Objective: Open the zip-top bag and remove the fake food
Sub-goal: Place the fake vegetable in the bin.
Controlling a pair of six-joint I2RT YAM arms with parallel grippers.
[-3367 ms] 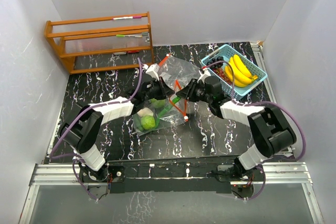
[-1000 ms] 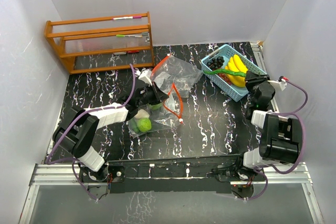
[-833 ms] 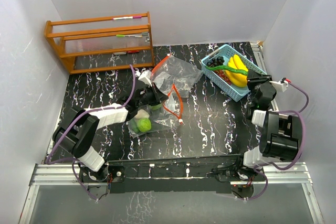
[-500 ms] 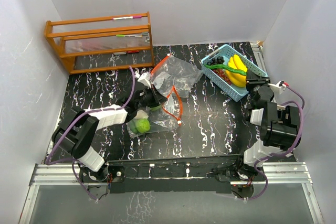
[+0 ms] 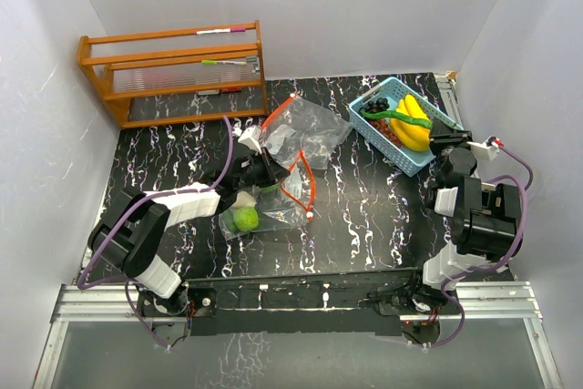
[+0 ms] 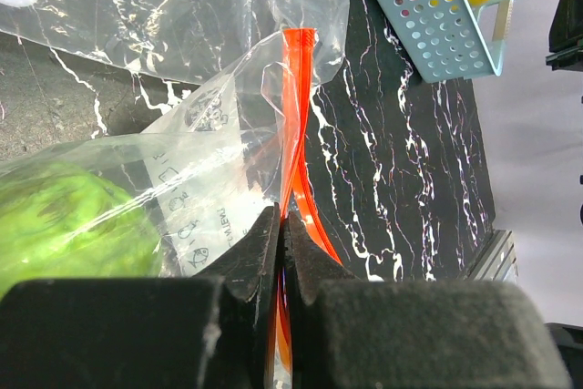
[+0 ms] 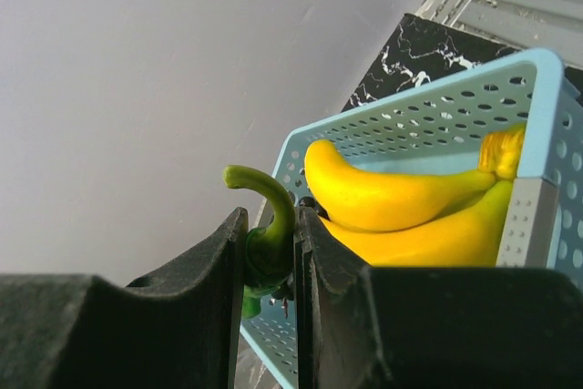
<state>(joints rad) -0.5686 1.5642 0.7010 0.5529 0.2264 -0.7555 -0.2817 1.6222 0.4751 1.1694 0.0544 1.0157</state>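
The green vegetable (image 7: 267, 241) is sitting pinched between the narrow-set jaws of the right gripper (image 7: 269, 266), its curled stem poking out past the fingertips. Just beyond that gripper the bananas (image 7: 383, 193) are lying in the light-blue basket (image 7: 543, 125). In the overhead view the grape cluster (image 5: 372, 110) is lying at the basket's far end. These pieces are already out of the bag. The vegetable is hanging over the basket and, by my reading, is only waiting to be let go.

One round green fruit (image 5: 244, 218) is lying inside the zip-top bag (image 5: 308, 127), just behind and to one side of the left gripper (image 6: 282, 225). Something else green appears to be lying under that gripper in the overhead view, but I cannot tell what it is. The left gripper is clamping shut on the orange zip strip (image 6: 296, 116), which is running away ahead of its fingertips. Clear plastic is bulging beside the strip, so the bag's mouth is looking parted rather than sealed. The bag is resting on the black marbled table (image 5: 364, 225), well apart from the right gripper.

Opening seems done, and most of the food is out. What is left, as I judge it, is dropping the vegetable into the basket and fetching the green fruit from the bag.
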